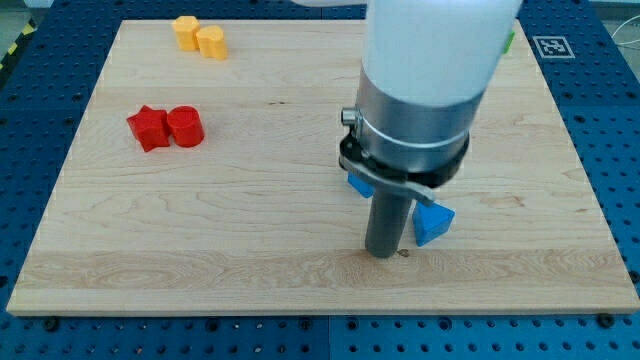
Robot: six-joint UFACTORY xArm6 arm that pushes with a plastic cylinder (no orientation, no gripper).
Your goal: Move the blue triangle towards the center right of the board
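Rod tip [384,254] (no pincer fitted, so no jaw state applies) is set touching the blue triangle [432,222], just to its left. Center-right placement is judged unfinished; further rightward pushing is needed. Second blue block [358,184] is seen behind.

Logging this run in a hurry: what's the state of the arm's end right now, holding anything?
My tip: a bare rod with no jaws, holding nothing; it stands on the board just to the view's left of the blue triangle.
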